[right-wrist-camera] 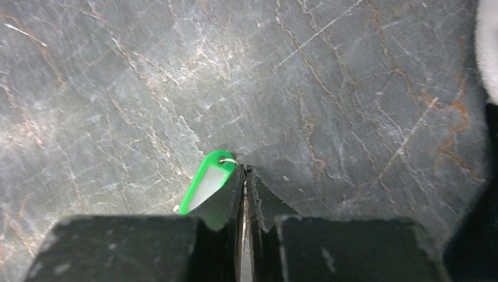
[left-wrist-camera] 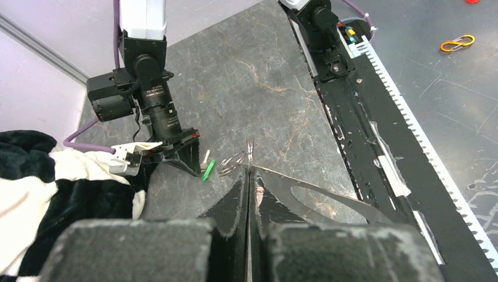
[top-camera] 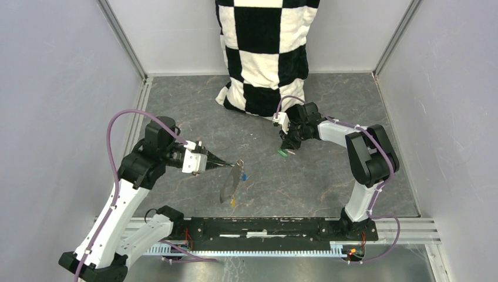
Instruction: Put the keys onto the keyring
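While the left gripper (top-camera: 234, 165) hangs over the near-middle of the table (top-camera: 329, 182), its fingers are pressed together on the top of the keyring (top-camera: 229, 187). The dark strap hangs down from the fingertips, clear of the arm.

- Blue key (top-camera: 243, 176): against the strap's right edge, just under the grip point.
- Yellow key (top-camera: 233, 202): at the strap's lower end.
- Left wrist view: fingers shut edge to edge, a thin sliver of metal poking out past their tips. A small cluster of silver rings (left-wrist-camera: 234, 161) shows just left of the tips. The strap itself shows to the right of the fingertips in this view.

Right gripper (top-camera: 286, 148): farther back and to the right, pointing down at the table, just in front of the checkered cloth (top-camera: 264, 47).

- Its wrist view shows the fingers closed tight, with the tips meeting at the small wire ring on the head of the green key (right-wrist-camera: 205, 185). They appear to pinch that ring.
- The green head angles down-left from the tips and is partly covered by the left finger.
- Cannot tell whether the green key touches the table.

The green key is well apart from the keyring.
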Tool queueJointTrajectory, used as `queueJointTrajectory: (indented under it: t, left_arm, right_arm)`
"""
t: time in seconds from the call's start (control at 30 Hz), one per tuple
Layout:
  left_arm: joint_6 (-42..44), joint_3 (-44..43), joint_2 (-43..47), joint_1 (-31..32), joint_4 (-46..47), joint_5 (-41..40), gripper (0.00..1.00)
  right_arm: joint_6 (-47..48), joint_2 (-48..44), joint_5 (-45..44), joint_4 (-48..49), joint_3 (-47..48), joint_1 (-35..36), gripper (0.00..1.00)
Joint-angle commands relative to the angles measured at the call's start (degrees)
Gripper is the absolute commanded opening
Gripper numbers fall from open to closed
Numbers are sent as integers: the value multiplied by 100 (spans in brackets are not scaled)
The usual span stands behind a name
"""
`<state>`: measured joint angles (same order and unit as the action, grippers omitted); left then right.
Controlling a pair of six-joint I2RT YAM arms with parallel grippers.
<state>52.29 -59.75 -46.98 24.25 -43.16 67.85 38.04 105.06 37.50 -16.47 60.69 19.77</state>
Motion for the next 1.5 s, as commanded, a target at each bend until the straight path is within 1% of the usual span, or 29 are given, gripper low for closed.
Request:
queueJointTrajectory:
  t: [0.0, 0.03, 0.1, 0.2, 0.33, 0.47, 0.53, 0.63, 0.67, 0.73, 0.83, 0.93, 1.1, 1.17, 1.2, 1.27, 1.33, 1.4, 1.47]
  left_arm:
    - [-107, -278, 5, 11, 119, 140, 2]
    - [-112, -283, 4, 14, 123, 140, 2]
    - [-113, -291, 9, 11, 123, 136, 2]
    - [-124, -284, 36, 10, 115, 136, 2]
    - [-122, -248, 78, 17, 115, 137, 2]
    - [-134, -269, 105, 11, 114, 119, 2]
    - [-141, -281, 138, 11, 114, 106, 2]
    - [-132, -283, 163, 12, 123, 79, 2]
    - [-116, -280, 163, 12, 123, 81, 2]
    - [-103, -290, 143, 10, 119, 98, 2]
    - [-105, -325, 133, 12, 114, 105, 2]
    - [-118, -327, 153, 10, 115, 105, 2]
    - [-586, -411, 100, 10, 113, 174, 2]
    - [-680, -415, 67, 10, 99, 168, 2]
    - [-677, -419, 59, 12, 89, 155, 2]
    - [-621, -438, 43, 12, 96, 156, 2]
    - [-583, -475, 48, 11, 89, 162, 2]
    - [-568, -485, 59, 10, 93, 149, 2]
    - [-563, -462, 101, 10, 90, 127, 2]
  right_arm:
    - [-418, -77, 486, 459, -224, 28, 7]
    - [-467, -90, 481, 488, -264, 25, 5]
    - [-536, -121, 391, 500, -322, 21, 8]
    - [-598, -263, 188, 560, -434, 46, 26]
    - [-751, -509, -33, 754, -634, 49, 32]
    - [-972, -730, -182, 907, -786, 65, 32]
    - [-1140, -931, -363, 1109, -1008, 71, 32]
    - [-1229, -1204, -341, 1383, -1340, 88, 32]
    - [-1132, -1256, -276, 1344, -1404, 110, 33]
    - [-949, -1316, -368, 1196, -1425, 232, 35]
    - [-949, -1368, -629, 1000, -1371, 388, 37]
    - [-1188, -1490, -830, 1009, -1443, 604, 38]
    - [-1634, -1699, -1064, 1243, -1750, 1205, 36]
    - [-1998, -1658, -922, 1417, -1797, 1310, 35]
    - [-2186, -1646, -643, 1575, -1822, 1312, 34]
    - [-2760, -1695, -146, 2327, -2046, 1307, 32]
    - [-3282, -1699, 335, 2881, -2131, 1306, 31]
    - [-3521, -1777, 410, 3040, -2045, 1280, 31]
    - [-3558, -1953, 192, 2956, -1964, 1130, 31]
